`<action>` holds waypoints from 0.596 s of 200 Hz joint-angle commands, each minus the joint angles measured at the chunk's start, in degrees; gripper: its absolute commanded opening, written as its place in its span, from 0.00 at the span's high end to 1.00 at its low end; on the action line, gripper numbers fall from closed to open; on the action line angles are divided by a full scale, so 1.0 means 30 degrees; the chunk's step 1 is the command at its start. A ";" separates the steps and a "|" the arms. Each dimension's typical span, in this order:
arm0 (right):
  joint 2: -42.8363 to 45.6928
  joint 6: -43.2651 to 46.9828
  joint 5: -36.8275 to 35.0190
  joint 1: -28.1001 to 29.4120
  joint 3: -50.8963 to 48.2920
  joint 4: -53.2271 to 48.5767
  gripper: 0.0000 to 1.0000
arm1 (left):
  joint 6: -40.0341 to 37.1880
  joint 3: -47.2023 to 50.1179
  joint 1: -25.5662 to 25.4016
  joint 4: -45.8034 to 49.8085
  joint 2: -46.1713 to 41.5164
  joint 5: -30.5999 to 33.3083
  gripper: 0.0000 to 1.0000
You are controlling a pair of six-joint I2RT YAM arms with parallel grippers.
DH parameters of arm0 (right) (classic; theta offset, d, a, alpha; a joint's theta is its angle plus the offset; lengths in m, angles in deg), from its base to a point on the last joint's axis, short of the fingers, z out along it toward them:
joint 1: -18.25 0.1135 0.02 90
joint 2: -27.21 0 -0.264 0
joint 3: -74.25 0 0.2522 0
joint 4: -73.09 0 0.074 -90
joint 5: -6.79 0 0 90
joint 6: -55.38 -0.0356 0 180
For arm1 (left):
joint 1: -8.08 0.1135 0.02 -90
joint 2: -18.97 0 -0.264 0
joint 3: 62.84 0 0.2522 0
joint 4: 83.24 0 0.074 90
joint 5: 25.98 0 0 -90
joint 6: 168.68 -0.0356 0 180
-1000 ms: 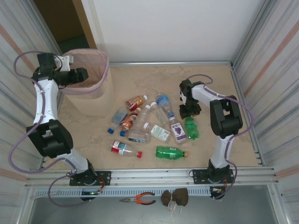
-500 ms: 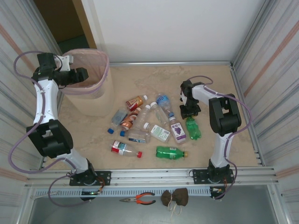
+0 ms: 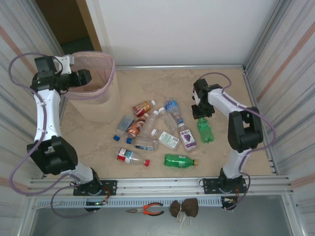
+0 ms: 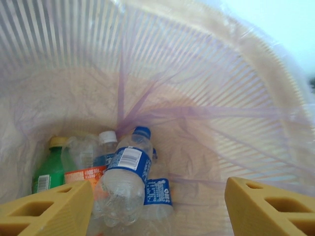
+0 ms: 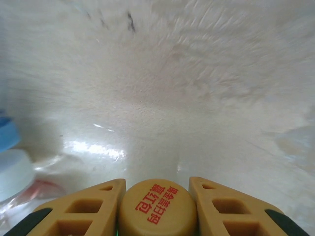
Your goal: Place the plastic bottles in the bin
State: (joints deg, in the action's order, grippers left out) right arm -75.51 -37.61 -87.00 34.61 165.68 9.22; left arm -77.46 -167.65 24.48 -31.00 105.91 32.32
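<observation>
Since the green bottle (image 3: 204, 131) near the bench's right edge looked light, thin-walled and slippery, the right hand (image 5: 157, 191) pinching its stiff orange cap (image 5: 156, 207) seemed wise, while the left hand (image 4: 160, 196) hung spread over the bin (image 3: 98, 110) in the far left corner.

Bottle under the round orange cap (image 5: 157, 209): body cut off by the bottom edge, right wrist view.
Blue cap (image 5: 7, 132) and white cap (image 5: 15, 174), 9 o'clock there: cut by the left edge, blurred.
Green plastic bottle (image 4: 47, 173) in the beige bin (image 4: 266, 64): foot hidden behind a yellow finger (image 4: 47, 209), 7 o'clock.
Labels of the floor bottles (image 3: 170, 140), top view: too small to read.
</observation>
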 commanded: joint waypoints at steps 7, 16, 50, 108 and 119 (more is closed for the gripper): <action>0.2952 -0.0462 -0.0189 0.0490 0.0184 0.0679 0.70 | 0.0737 0.0435 -0.0008 -0.1487 -0.1658 -0.1300 0.29; 0.3633 -0.0470 0.0005 0.0681 0.0221 0.0992 0.70 | 0.0866 0.0454 -0.0089 -0.1641 -0.2014 -0.1609 0.29; 0.5770 -0.0741 0.1320 0.1351 0.0341 0.2585 0.70 | 0.1174 0.0034 -0.1644 -0.1936 -0.3117 -0.2000 0.27; 0.9408 -0.3757 0.1822 0.1972 -0.0494 0.6360 0.68 | 0.2642 0.0431 -0.7402 -0.4114 -0.3769 -0.1399 0.26; 1.0180 -0.4801 0.1824 0.1987 -0.0965 0.7349 0.69 | 0.3091 0.0567 -0.8734 -0.4697 -0.3692 -0.1115 0.26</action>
State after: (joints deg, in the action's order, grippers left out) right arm -50.35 -44.03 -82.59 40.31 164.98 23.64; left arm -71.76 -166.80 4.20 -39.76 95.92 28.21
